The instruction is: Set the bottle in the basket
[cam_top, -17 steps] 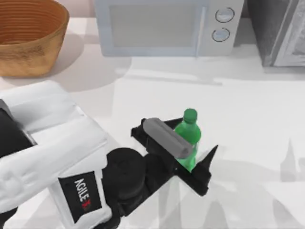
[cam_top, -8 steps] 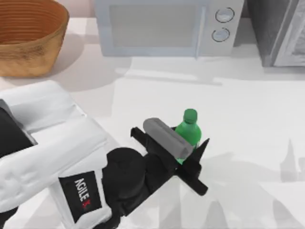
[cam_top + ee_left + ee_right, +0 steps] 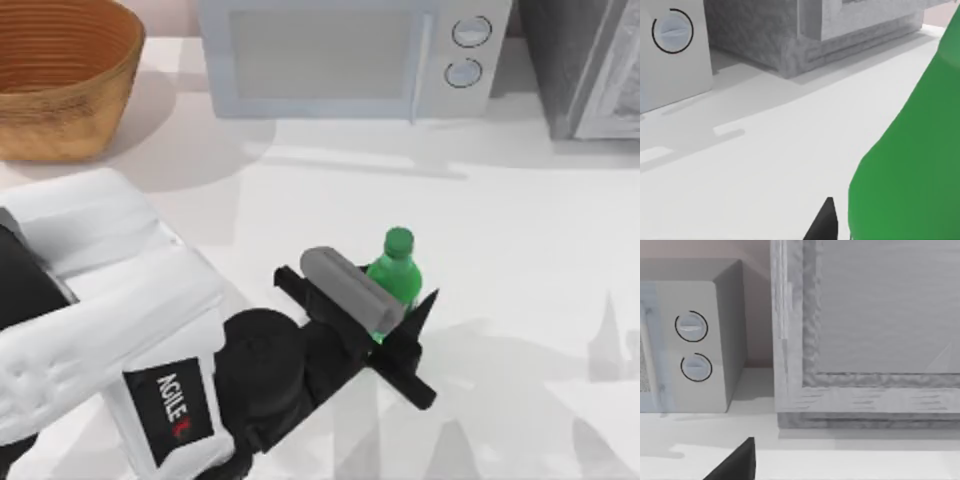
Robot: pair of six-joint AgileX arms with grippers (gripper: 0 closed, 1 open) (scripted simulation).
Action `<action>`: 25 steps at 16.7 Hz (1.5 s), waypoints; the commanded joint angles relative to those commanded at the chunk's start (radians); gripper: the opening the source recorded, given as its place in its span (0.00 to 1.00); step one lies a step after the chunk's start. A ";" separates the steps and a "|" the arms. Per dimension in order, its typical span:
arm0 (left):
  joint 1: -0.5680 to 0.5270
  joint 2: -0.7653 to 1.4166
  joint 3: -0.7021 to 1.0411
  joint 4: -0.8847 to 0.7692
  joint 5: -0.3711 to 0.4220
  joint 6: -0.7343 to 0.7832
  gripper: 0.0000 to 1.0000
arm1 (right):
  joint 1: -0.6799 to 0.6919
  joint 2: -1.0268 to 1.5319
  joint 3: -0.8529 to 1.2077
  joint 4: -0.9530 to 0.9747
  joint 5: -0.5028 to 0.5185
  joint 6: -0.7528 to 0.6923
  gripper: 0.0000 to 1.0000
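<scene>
The green bottle (image 3: 398, 265) stands upright on the white table, right of centre, its green cap on top. My left gripper (image 3: 394, 300) reaches in from the lower left and is shut on the bottle's lower body, one black finger (image 3: 424, 310) pressed against its right side. In the left wrist view the bottle (image 3: 910, 165) bulks large and close beside a black fingertip (image 3: 823, 222). The orange-brown wicker basket (image 3: 60, 120) sits at the far left corner, well away from the bottle. A black fingertip (image 3: 737, 462) of my right gripper shows in the right wrist view.
A white microwave (image 3: 340, 55) with two round knobs stands at the back centre. A grey textured cabinet (image 3: 590, 60) fills the back right corner. Bare white tabletop lies between the bottle and the basket.
The left gripper's fingers have drawn in from a wide spread to grip the bottle. The bottle and arm have stayed in place.
</scene>
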 joint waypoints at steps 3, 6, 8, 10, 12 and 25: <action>-0.002 -0.001 -0.001 0.000 0.000 0.001 0.00 | 0.000 0.000 0.000 0.000 0.000 0.000 1.00; 0.041 -0.029 0.035 -0.036 0.003 -0.015 0.00 | 0.000 0.000 0.000 0.000 0.000 0.000 1.00; 0.107 -0.062 0.088 -0.081 0.005 -0.028 0.00 | 0.000 0.000 0.000 0.000 0.000 0.000 1.00; 0.199 -0.105 0.159 -0.150 0.009 -0.036 0.00 | 0.000 0.000 0.000 0.000 0.000 0.000 1.00; 0.313 -0.148 0.230 -0.227 0.016 -0.041 0.00 | 0.000 0.000 0.000 0.000 0.000 0.000 1.00; 0.754 -0.391 0.514 -0.842 0.116 -0.003 0.00 | 0.000 0.000 0.000 0.000 0.000 0.000 1.00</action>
